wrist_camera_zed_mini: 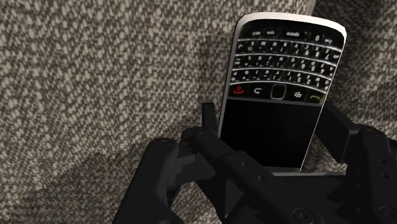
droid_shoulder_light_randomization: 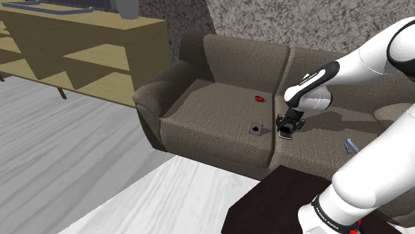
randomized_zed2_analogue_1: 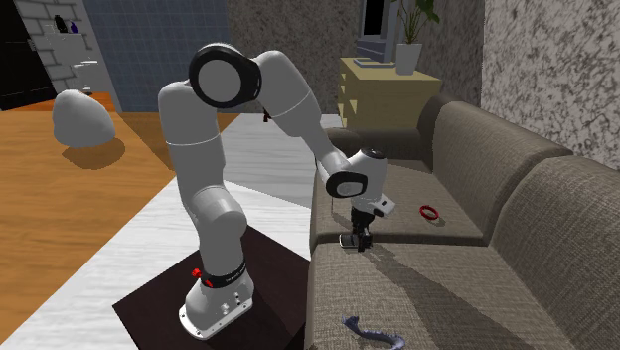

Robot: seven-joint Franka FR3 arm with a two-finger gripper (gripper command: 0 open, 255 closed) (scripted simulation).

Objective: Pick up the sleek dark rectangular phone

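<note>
Brown fabric sofa (droid_shoulder_light_randomization: 219, 139), small red ring (randomized_zed2_analogue_1: 429, 212) on its seat, bluish curved object (randomized_zed2_analogue_1: 373, 333), wooden shelving (droid_shoulder_light_randomization: 100, 60)

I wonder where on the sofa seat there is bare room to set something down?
The widest bare patch is the seat cushion between the armrest and the small dark square item. Also free: the stretch between the tool and the blue-grey object. Crowded: around the seam, where the tool, the phone, the dark item and the red object cluster.
</note>
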